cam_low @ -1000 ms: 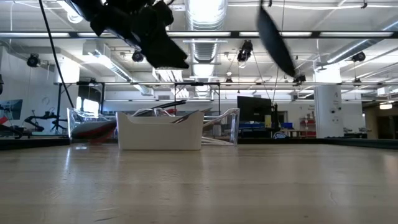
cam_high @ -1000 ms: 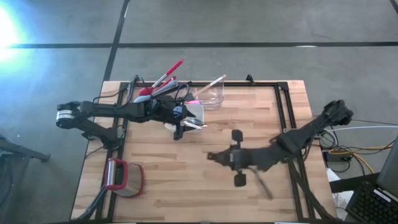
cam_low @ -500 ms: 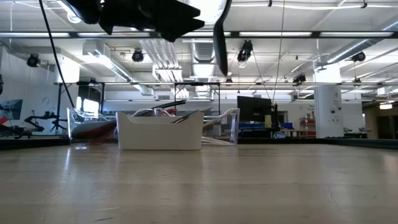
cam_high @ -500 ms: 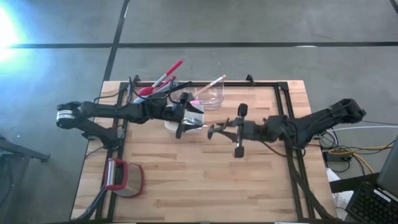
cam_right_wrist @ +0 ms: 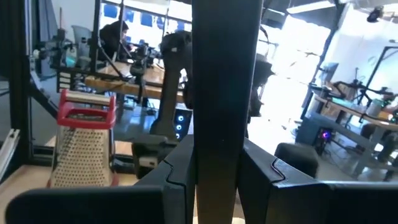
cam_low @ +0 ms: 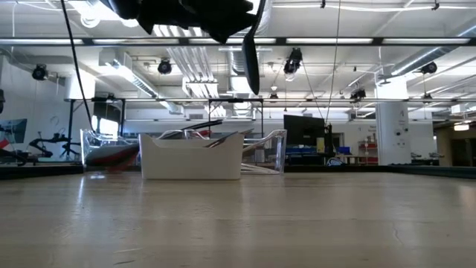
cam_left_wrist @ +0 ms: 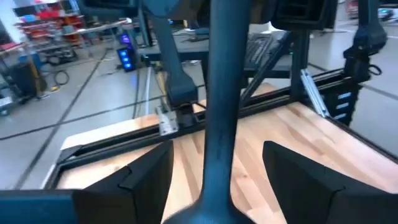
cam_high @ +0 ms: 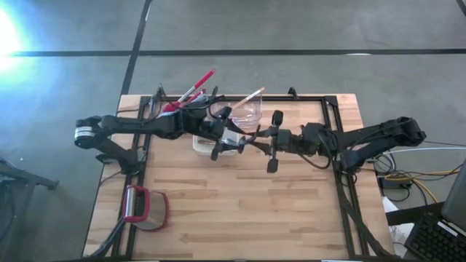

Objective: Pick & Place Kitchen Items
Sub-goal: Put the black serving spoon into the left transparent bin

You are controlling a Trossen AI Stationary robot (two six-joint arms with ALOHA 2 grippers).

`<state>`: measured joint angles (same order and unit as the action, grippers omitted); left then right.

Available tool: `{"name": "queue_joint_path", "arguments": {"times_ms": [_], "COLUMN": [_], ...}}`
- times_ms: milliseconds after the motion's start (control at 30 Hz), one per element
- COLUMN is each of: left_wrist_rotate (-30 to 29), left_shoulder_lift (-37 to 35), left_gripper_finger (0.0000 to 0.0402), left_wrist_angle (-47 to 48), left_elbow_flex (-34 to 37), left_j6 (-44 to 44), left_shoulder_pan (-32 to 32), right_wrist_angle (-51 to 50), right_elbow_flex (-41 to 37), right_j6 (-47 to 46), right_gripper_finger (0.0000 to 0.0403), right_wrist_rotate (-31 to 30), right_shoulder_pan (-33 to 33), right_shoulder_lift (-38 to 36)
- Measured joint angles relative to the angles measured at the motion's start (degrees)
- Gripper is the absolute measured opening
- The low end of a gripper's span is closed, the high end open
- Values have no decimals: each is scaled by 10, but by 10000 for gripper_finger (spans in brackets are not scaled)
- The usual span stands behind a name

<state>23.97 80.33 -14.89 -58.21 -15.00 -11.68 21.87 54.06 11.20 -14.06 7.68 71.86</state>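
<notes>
No lettering, label, brand, number or sign can be read in any of the four views. There may be print on the screens and shelves in the room behind the table, seen in the low and wrist views, but they are too far and blurred to make out.

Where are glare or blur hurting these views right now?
High view: a white flare washes out the floor at the upper left edge; the table stays readable. Low view: bright ceiling lights silhouette the arms and the hanging dark utensil. Left wrist view: that dark utensil handle is close and soft.
</notes>
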Motion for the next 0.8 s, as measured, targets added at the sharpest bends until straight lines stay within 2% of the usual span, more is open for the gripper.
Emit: {"name": "queue_joint_path", "arguments": {"times_ms": [133, 333, 467, 633, 800], "left_wrist_rotate": [32, 35, 36, 39, 39], "left_shoulder_lift": [20, 36, 53, 72, 70], "left_gripper_finger": [238, 205, 158, 71, 67], "left_wrist_angle": [-2, -1, 0, 24, 61], "left_elbow_flex": [-20, -41, -57, -71, -83], "left_j6": [2, 6, 15, -1, -12], "left_shoulder_pan": [1, 2, 2, 2, 3], "right_wrist_angle": [0, -1, -2, -5, -6], "right_elbow_flex": [5, 7, 7, 6, 6], "right_j6": [6, 10, 9, 5, 0], "right_gripper_finger": [71, 71, 71, 71, 71], "right_wrist_rotate": [3, 4, 6, 4, 6], "right_shoulder_pan": [-2, -3, -5, -6, -6], "right_shoulder_lift": [4, 6, 6, 7, 6]}}
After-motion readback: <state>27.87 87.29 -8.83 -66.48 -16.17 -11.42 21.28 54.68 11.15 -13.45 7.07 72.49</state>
